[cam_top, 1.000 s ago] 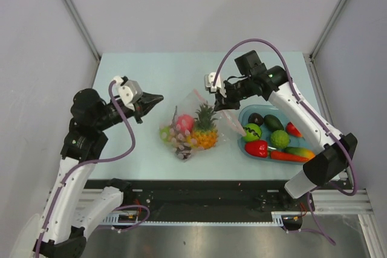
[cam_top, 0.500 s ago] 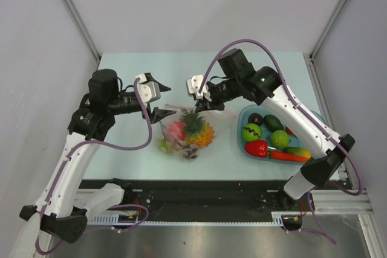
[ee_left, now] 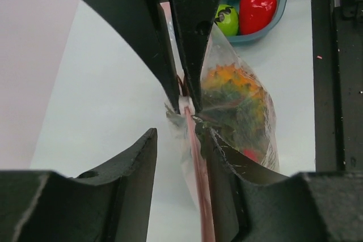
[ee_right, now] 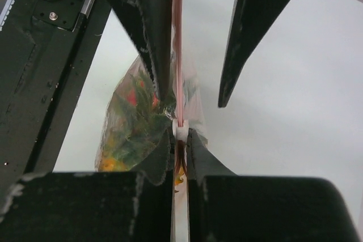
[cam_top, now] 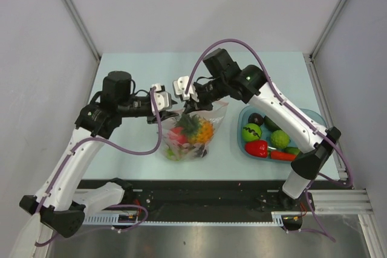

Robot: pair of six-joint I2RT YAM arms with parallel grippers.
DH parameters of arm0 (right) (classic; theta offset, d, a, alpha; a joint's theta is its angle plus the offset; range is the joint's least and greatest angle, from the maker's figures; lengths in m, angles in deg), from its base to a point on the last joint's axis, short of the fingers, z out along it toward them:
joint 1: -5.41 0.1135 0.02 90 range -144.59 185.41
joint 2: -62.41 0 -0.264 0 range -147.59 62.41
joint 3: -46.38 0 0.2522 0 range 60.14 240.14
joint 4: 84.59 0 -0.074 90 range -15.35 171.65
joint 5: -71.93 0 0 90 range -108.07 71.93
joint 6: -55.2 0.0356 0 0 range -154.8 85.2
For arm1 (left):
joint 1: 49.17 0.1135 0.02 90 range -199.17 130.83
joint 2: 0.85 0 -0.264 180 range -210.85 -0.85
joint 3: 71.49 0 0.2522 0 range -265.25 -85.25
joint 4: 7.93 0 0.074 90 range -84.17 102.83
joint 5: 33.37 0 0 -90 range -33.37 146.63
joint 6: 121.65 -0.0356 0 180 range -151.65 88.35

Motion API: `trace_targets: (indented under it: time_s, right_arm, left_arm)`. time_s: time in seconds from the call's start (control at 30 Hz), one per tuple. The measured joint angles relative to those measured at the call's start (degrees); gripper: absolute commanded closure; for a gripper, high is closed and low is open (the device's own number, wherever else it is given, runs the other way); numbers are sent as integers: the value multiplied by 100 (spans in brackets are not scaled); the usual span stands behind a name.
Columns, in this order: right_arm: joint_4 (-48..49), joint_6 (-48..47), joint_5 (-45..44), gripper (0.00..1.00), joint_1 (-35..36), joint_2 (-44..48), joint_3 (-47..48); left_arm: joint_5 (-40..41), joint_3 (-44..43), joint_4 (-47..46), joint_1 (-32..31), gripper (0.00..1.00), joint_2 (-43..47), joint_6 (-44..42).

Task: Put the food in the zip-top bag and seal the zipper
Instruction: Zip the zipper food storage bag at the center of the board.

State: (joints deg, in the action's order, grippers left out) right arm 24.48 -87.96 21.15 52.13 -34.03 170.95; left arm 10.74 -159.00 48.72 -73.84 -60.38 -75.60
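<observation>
Okay: right gripper (ee_right: 180, 135) clamped on the pink-red zipper strip (ee_right: 178, 72) of the clear plastic food-filled bag (cam_top: 211, 122) below it; left gripper (ee_left: 176, 134) straddles it, unclosed. Clamp alongside, slide apart, keep taut.

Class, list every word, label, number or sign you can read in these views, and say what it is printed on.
No readable text in any view.
Zip-top bag: faint pink-red print, too blurred to read.
Green toy fruit in the light blue tray: a black squiggle, not a letter or number.
</observation>
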Motion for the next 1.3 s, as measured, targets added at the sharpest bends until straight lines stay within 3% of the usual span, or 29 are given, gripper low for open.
trace_targets:
  time_s: [0.1,0.13,0.17,0.2,0.53,0.93,1.3]
  right_arm:
    - [-9,24,-44,100,22,-52,68]
    - [-13,26,-48,100,22,-52,72]
    - [-15,42,-74,100,24,-55,81]
    - [-24,44,-98,100,20,-55,98]
    - [-46,-9,-26,100,-79,-61,2]
    - [-157,-332,-127,100,-944,286,-599]
    - [-697,-704,-470,100,-1550,691,-815]
  left_arm:
    - [122,2,92,-114,70,-83,24]
    - [162,4,107,-142,78,-83,42]
    - [223,17,109,-181,98,-83,42]
    - [262,26,125,-212,100,-83,39]
    - [566,514,-295,-201,100,315,256]
    - [673,857,-828,483,100,479,852]
    - [817,857,-903,638,100,522,946]
